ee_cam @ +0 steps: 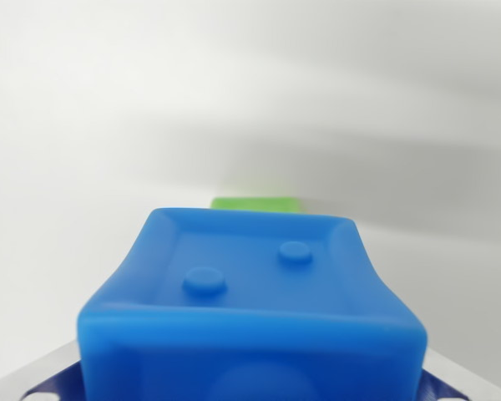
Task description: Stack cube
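Note:
A blue cube (250, 301) fills the lower middle of the wrist view, very close to the camera, with two round studs on its recessed face. Grey and blue finger parts (42, 380) show at its lower left and lower right corners, pressed against its sides, so the gripper is shut on the blue cube. The fingertips are hidden behind the cube. A green cube (257, 203) peeks out just beyond the blue cube's far edge, mostly hidden by it.
A plain white surface (108, 125) spreads all around, with a soft grey shadow band across the upper right.

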